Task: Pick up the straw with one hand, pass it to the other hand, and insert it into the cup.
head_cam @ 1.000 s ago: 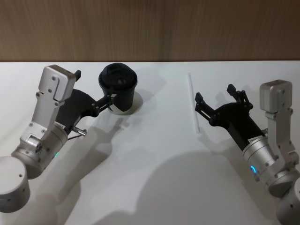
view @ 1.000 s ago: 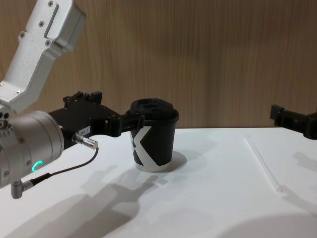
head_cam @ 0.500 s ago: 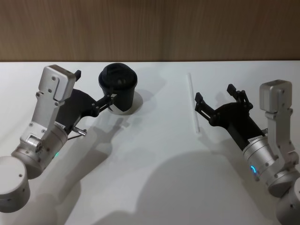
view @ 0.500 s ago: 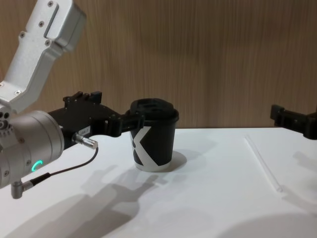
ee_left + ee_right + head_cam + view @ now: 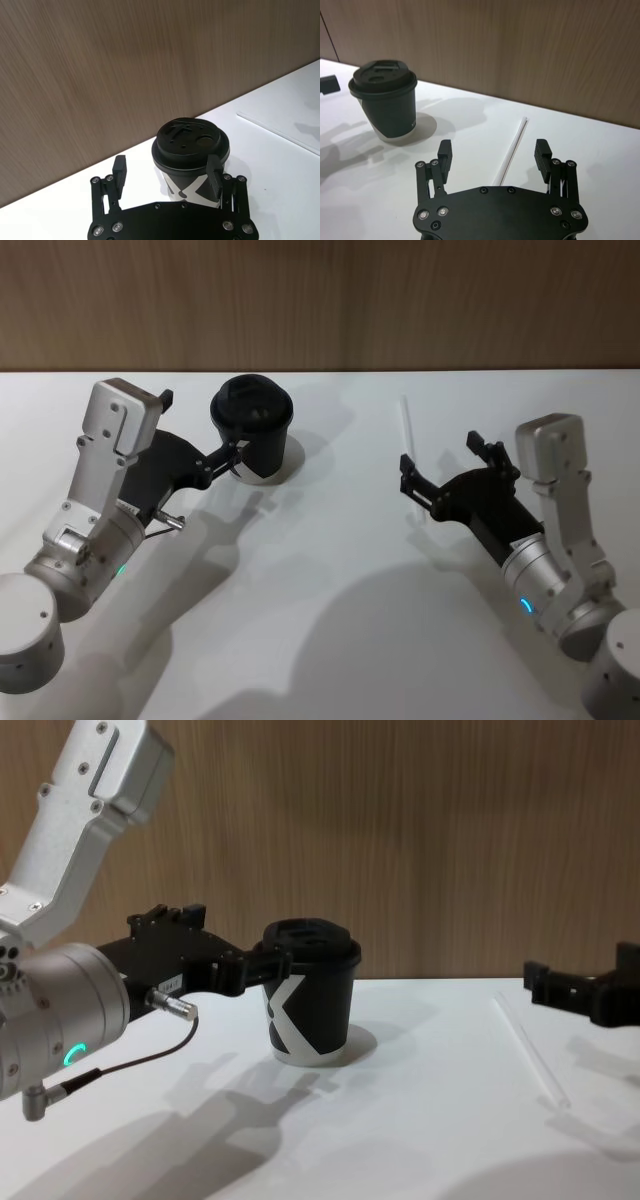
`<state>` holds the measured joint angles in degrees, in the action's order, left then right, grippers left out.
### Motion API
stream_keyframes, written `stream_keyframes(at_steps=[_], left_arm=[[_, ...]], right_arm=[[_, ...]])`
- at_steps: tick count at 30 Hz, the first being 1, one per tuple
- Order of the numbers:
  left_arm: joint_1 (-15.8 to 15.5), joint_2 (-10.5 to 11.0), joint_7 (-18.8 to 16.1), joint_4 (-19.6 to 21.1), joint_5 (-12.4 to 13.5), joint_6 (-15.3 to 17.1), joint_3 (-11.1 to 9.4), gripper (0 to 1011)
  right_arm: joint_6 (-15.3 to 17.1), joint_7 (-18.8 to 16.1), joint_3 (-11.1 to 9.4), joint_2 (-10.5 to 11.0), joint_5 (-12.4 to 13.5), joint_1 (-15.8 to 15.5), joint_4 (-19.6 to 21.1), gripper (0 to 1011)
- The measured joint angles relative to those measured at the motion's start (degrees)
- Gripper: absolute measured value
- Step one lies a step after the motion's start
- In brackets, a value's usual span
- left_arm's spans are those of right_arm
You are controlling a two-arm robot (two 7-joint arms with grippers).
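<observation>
Evidently nothing is done yet: straw (image 5: 405, 420) is lying flat on table (image 5: 330, 590), right of cup (image 5: 250, 425). Spread right gripper (image 5: 440, 452) is hovering over it, seemingly without contact; left gripper (image 5: 200, 425) is idling spread beside cup.

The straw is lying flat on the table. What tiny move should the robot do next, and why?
Probably lower the right gripper straight down over the straw. Its jaws are open and hang above the straw, which lies flat on the white table and shows between them in the right wrist view, so nothing is gripped yet. The left gripper sits by the cup.
</observation>
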<state>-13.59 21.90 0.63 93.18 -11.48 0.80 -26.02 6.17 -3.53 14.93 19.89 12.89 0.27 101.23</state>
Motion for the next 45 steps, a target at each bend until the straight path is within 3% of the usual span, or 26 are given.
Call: stream_keyframes(at_steps=[9, 22, 45], left_arm=[[0.00, 0.00, 0.00, 0.00, 0.00, 0.00, 0.00, 1003], [0.00, 0.00, 0.00, 0.00, 0.00, 0.00, 0.00, 1003], [0.00, 0.00, 0.00, 0.00, 0.00, 0.00, 0.00, 1003]], right_arm=[[4.28, 0.28, 1.00, -0.34, -1.60, 0.80, -0.79, 1001], [8.25, 1.59, 0.93, -1.87, -2.50, 1.49, -1.73, 1001], [10.79, 1.23, 1.07, -3.98, -3.86, 5.21, -6.94, 1001]])
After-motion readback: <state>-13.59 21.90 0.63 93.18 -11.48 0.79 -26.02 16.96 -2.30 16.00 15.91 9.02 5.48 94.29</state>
